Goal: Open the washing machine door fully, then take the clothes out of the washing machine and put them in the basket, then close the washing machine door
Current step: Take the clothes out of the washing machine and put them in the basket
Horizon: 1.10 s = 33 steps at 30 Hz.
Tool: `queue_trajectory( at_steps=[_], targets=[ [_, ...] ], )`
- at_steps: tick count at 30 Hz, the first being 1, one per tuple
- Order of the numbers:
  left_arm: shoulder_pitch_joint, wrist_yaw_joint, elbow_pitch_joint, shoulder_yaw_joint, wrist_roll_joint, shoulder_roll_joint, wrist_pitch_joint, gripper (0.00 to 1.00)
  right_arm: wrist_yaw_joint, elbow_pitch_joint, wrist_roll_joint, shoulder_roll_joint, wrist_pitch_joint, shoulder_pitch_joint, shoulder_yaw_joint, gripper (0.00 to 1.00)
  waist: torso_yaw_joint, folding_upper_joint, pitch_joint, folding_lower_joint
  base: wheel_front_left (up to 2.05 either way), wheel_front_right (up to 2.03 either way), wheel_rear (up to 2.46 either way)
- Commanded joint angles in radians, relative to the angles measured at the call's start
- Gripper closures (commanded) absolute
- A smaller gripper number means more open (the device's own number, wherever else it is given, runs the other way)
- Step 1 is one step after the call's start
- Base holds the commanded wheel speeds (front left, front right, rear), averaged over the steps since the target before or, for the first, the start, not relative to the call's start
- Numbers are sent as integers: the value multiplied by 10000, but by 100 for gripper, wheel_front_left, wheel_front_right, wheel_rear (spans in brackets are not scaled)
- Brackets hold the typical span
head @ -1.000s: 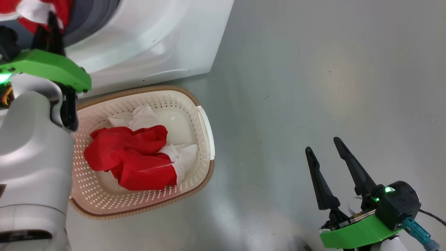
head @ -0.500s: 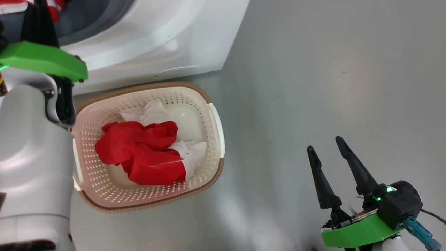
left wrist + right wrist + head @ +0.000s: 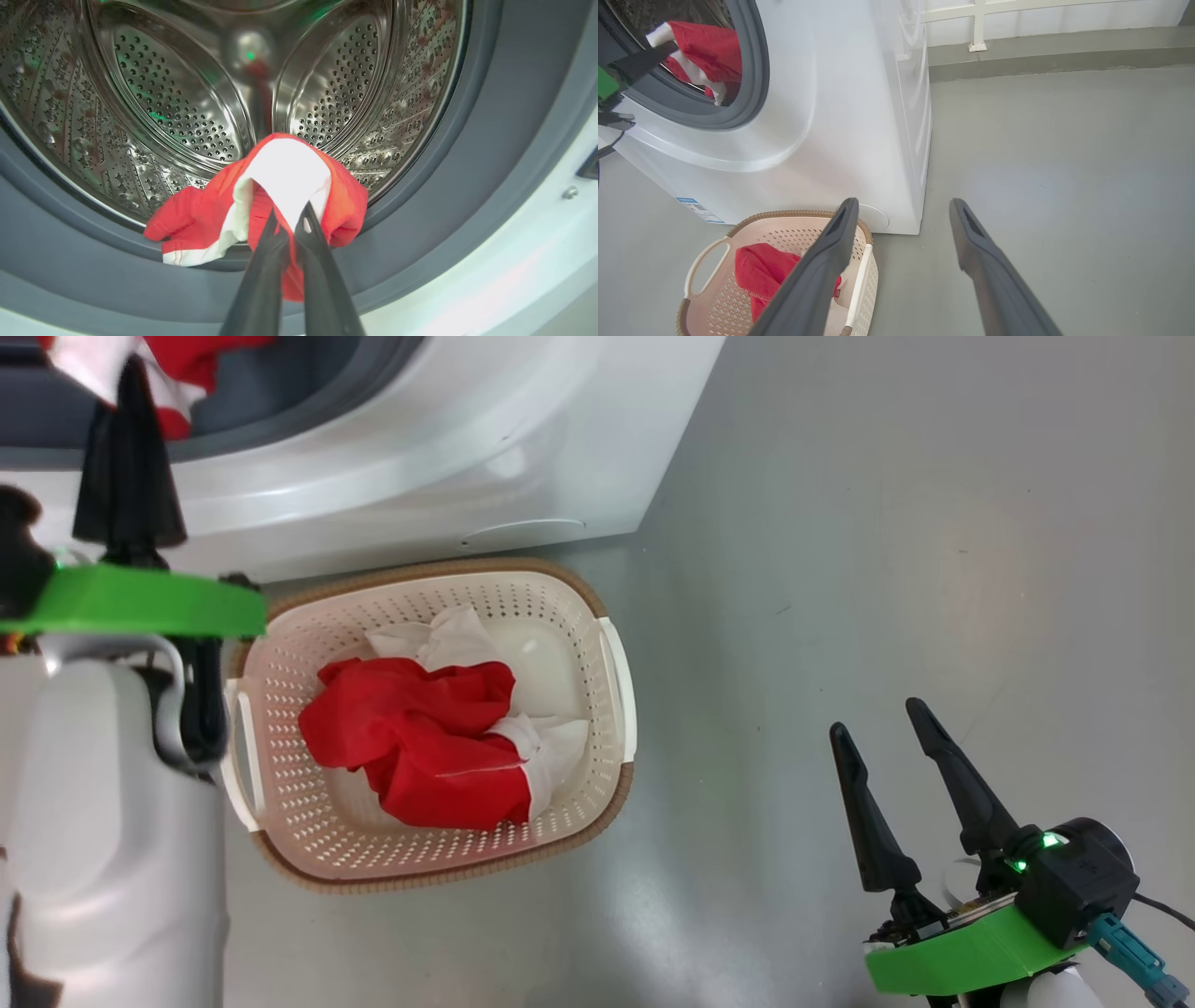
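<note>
As the left gripper (image 3: 289, 211) clamps a red garment (image 3: 348, 205) at the washing machine's (image 3: 840, 116) mouth, carrying it to the basket (image 3: 618, 677) seems next.

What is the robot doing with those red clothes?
The robot is emptying the washing machine. Its left gripper is shut on a red and white garment at the mouth of the drum. Another garment lies in the basket on the floor in front of the machine. The right gripper is open and holds nothing, off to the side above the floor.
</note>
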<state>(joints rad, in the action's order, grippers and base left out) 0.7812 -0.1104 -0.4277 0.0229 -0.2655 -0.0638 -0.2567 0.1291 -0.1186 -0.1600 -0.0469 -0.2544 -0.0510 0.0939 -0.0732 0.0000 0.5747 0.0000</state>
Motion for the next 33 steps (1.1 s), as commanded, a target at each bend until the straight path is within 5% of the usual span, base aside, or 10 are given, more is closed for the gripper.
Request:
queue_trajectory(
  at_steps=[1, 33],
  targets=[
    [-411, -57, 596, 209, 124, -277, -51, 100, 16, -211, 29, -33, -72, -21, 247, 0, 69, 0, -68, 0, 0, 0, 0],
    [-4732, 802, 8538, -933, 339, 67, 717, 100, 16, -105, 24, -33, 6, 224, 280, 0, 838, 0, -1005, 0, 0, 0, 0]
  ],
)
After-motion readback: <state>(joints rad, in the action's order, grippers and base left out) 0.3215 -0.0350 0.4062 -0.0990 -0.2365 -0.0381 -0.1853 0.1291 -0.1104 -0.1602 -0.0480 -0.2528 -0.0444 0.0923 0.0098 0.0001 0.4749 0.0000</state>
